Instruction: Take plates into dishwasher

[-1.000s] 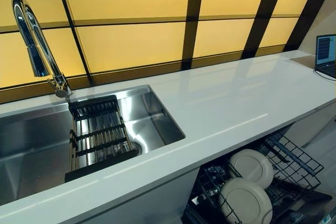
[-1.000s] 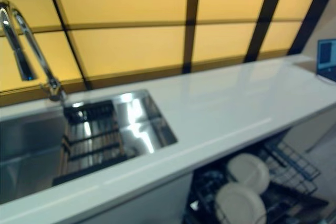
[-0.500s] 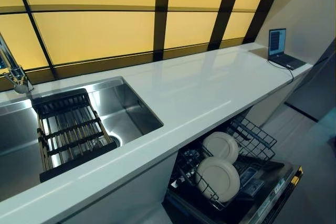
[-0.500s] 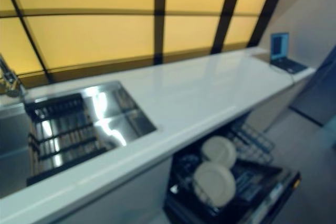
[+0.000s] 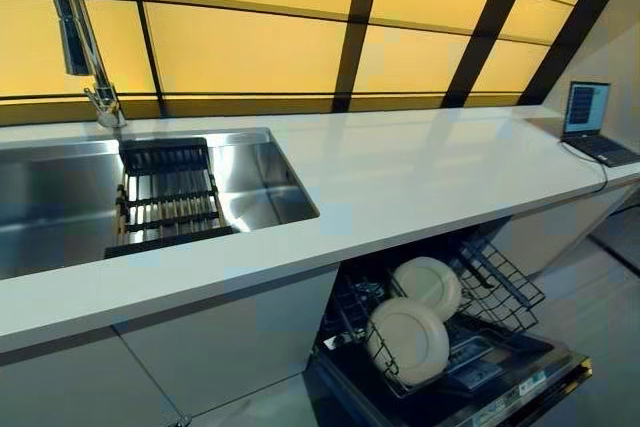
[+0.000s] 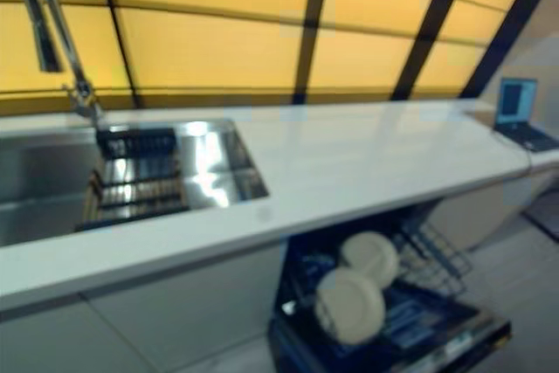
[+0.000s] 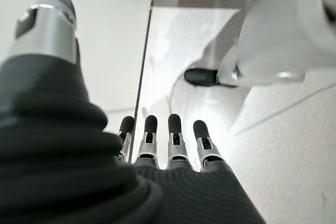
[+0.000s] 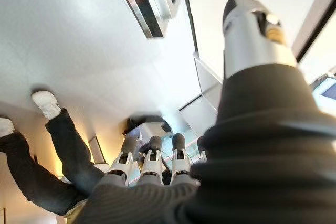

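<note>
Two white plates stand on edge in the lower rack (image 5: pixel 503 294) of the open dishwasher under the counter: the nearer plate (image 5: pixel 408 340) in front, the other plate (image 5: pixel 428 286) just behind it. Neither hand shows in the eye views. In the left wrist view my left hand (image 7: pixel 175 130) hangs over the pale floor with straight fingers and holds nothing. My right hand (image 8: pixel 152 157) in its own wrist view is likewise open and empty, fingers straight, thumb apart.
A long white counter (image 5: pixel 400 167) carries a steel sink (image 5: pixel 50 197) with a black drying rack (image 5: pixel 167 197) and a tall faucet (image 5: pixel 75 37). A laptop (image 5: pixel 592 120) sits at the counter's far right. The dishwasher door (image 5: pixel 490 397) lies folded down. A person's legs (image 8: pixel 58 148) stand nearby.
The whole picture has shifted, so the camera has moved; the faucet is back in view. The plates, rack and counter items stay where they were.
</note>
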You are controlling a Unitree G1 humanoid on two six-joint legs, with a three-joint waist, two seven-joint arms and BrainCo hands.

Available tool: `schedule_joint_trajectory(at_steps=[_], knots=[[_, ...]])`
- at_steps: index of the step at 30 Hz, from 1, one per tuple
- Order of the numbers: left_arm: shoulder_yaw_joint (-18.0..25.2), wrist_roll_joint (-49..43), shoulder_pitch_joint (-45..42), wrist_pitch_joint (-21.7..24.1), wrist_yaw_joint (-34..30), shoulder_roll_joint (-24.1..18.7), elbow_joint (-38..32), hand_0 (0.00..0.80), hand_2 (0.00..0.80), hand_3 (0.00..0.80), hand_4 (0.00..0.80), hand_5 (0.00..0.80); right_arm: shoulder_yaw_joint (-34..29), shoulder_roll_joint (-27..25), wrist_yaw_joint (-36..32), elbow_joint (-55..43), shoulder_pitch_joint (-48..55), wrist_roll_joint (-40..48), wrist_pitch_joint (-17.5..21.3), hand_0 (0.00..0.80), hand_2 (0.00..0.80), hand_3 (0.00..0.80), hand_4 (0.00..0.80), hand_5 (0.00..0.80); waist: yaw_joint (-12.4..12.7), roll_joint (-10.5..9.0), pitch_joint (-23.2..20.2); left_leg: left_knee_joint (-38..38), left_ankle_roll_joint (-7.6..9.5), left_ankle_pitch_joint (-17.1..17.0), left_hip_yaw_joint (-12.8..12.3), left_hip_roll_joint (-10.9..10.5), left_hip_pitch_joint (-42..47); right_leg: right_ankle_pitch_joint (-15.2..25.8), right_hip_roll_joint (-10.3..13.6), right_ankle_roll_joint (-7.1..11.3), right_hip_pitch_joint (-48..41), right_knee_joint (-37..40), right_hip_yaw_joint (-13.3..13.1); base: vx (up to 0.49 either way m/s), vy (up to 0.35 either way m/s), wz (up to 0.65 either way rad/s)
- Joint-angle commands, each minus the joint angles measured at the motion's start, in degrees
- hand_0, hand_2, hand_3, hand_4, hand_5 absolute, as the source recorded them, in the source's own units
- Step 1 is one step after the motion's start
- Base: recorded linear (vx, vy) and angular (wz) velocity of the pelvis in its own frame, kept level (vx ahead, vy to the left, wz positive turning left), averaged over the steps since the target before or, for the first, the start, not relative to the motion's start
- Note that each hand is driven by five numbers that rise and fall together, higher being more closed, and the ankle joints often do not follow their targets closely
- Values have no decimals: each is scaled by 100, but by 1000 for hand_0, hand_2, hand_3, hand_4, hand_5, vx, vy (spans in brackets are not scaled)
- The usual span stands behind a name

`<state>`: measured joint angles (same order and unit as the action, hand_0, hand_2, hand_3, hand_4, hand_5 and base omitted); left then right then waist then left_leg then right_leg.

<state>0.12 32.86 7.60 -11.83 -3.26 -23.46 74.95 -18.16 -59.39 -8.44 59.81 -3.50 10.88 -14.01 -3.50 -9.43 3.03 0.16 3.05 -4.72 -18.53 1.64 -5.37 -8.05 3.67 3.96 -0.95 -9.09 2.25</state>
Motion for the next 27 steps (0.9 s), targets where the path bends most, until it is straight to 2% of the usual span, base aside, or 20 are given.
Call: schedule_joint_trajectory(at_steps=[1, 2, 3, 5, 6, 7, 8, 9, 10, 14, 15, 17, 18, 19, 20, 22, 23, 24, 26, 27], knots=[[-47, 161, 69, 203, 87, 28, 8, 0, 0, 0, 0, 0, 449, -346, -86, 111, -598, -65, 215, 0, 0, 0, 0, 0, 322, 323, -4, -441, -452, -339, 509, 20, -189, 441, -582, 95, -491, -307, -115, -196, -101, -1], [-37, 70, 1, 239, 55, 17, -4, 0, 0, 0, 0, 0, 624, -401, -103, 184, -854, -165, 117, 0, 0, 0, 0, 0, 471, 355, 37, -481, -621, -531, 472, 53, -627, 94, -732, -88, -786, -87, -196, -193, -67, 3], [-30, 39, -70, 307, -11, 24, -8, 0, 0, 0, 0, 0, 717, -412, -100, 223, -1000, -276, 67, 0, 0, 0, 0, 0, 565, 345, 72, -490, -686, -638, 401, 69, -950, -21, -777, -162, -925, 53, -264, -262, -42, -2], [-37, 113, -129, 321, -80, 60, -118, 0, 0, 0, 0, 0, 895, -374, -97, 266, -1190, -419, 61, 0, 0, 0, 0, 0, 750, 310, 201, -407, -717, -656, 509, 27, -1355, 40, -783, -230, -1094, 317, -348, -308, -6, -10], [3, 201, -133, 277, -81, 67, -220, 0, 0, 0, 0, 0, 1064, -317, -102, 233, -1336, -444, 30, 0, 0, 0, 0, 0, 788, 309, 287, -299, -722, -667, 807, -2, -1218, 117, -738, -247, -1078, 465, -334, -383, 13, 5], [30, 270, -115, 244, -77, 41, -278, 0, 0, 0, 0, 0, 1216, -315, -105, 133, -1487, -476, -105, 0, 0, 0, 0, 0, 772, 305, 310, -151, -722, -656, 952, 56, -1068, 220, -674, -238, -1007, 589, -269, -533, 24, 5], [42, 333, -34, 187, -43, 23, -344, 0, 0, 0, 0, 0, 1309, -358, -125, 74, -1634, -474, -211, 0, 0, 0, 0, 0, 681, 294, 317, 257, -728, -561, 892, 206, -927, 373, -574, -213, -890, 700, -101, -618, 39, 12], [33, 352, 107, 128, 36, 55, -378, 0, 0, 0, 0, 0, 1309, -385, -81, 114, -1678, -496, -179, 0, 0, 0, 0, 0, 510, 197, 307, 752, -667, -183, 790, 462, -601, 516, -329, -175, -754, 769, 211, -681, 89, 19], [-26, 457, 198, 170, 152, 119, -370, 0, 0, 0, 0, 0, 1315, -396, -46, 201, -1702, -455, -96, 0, 0, 0, 0, 0, 360, 132, 260, 913, -647, 86, 954, 611, -257, 652, -195, -138, -593, 790, 267, -531, 113, 33], [-6, 488, 239, 349, 192, 249, -286, 0, 0, 0, 0, 0, 1266, -537, -159, 185, -1686, -409, -18, 0, 0, 0, 0, 0, 13, 99, 83, 944, -753, 78, 1237, 997, 727, 911, -38, -86, -232, 836, 329, -350, 195, 71], [48, 381, 228, 390, 116, 320, -220, 0, 0, 0, 0, 0, 1224, -658, -288, 138, -1699, -411, -76, 0, 0, 0, 0, 0, -81, 176, 14, 904, -837, 75, 1449, 1107, 1124, 940, -35, -75, -133, 795, 379, -326, 242, 29], [78, 311, 210, 407, 62, 345, -178, 0, 0, 0, 0, 0, 1203, -721, -320, 74, -1730, -421, -156, 0, 0, 0, 0, 0, -113, 238, -40, 766, -852, 106, 1644, 1013, 1266, 978, -26, -58, -27, 746, 373, -300, 251, 26], [58, 222, 190, 383, -16, 362, -172, 0, 0, 0, 0, 0, 1167, -802, -329, 94, -1786, -497, -199, 0, 0, 0, 0, 0, -207, 382, -71, 247, -915, 362, 1414, 1029, 1597, 977, 57, -2, 149, 544, 569, -348, 289, 27], [-27, 188, 259, 347, -18, 379, -168, 0, 0, 0, 0, 0, 1105, -794, -228, 156, -1768, -459, -159, 0, 0, 0, 0, 0, -277, 434, -42, 8, -951, 478, 1150, 1105, 1705, 977, 160, 43, 260, 407, 661, -404, 322, 39], [-97, 180, 324, 290, -9, 392, -153, 0, 0, 0, 0, 0, 1057, -738, -125, 193, -1736, -412, -121, 0, 0, 0, 0, 0, -323, 449, -12, -87, -959, 587, 1061, 1097, 1758, 1021, 247, 105, 355, 343, 663, -318, 184, 37], [-153, 271, 352, 350, 36, 391, -17, 0, 0, 0, 0, 0, 1073, -543, 25, 165, -1650, -311, -60, 0, 0, 0, 0, 0, -386, 451, 51, -225, -998, 750, 1176, 938, 1857, 1343, 412, 378, 614, 386, 503, -275, 120, 44], [-152, 282, 343, 366, 41, 383, 3, 0, 0, 0, 0, 0, 1096, -531, 6, 161, -1656, -308, -66, 0, 0, 0, 0, 0, -388, 450, 55, -255, -989, 771, 1195, 894, 1869, 1402, 432, 419, 645, 418, 478, -269, 114, 39], [-98, 263, 313, 359, 52, 339, 64, 0, 0, 0, 0, 0, 1170, -524, -74, 225, -1727, -284, -50, 0, 0, 0, 0, 0, -358, 425, 72, -344, -918, 819, 1251, 726, 1886, 1617, 476, 518, 693, 593, 444, -248, 113, 18], [-74, 315, 266, 402, 76, 300, 138, 0, 0, 0, 0, 0, 1281, -533, -61, 275, -1840, -245, -4, 0, 0, 0, 0, 0, -346, 428, 76, -416, -872, 850, 1299, 612, 1910, 1726, 457, 562, 762, 699, 393, -216, 108, 3], [-7, 261, 221, 445, 117, 236, 220, 0, 0, 0, 0, 0, 1350, -514, -71, 298, -1932, -198, 36, 0, 0, 0, 0, 0, -339, 420, 73, -444, -771, 932, 1399, 442, 1886, 1811, 431, 587, 812, 811, 304, -186, 108, 3]])
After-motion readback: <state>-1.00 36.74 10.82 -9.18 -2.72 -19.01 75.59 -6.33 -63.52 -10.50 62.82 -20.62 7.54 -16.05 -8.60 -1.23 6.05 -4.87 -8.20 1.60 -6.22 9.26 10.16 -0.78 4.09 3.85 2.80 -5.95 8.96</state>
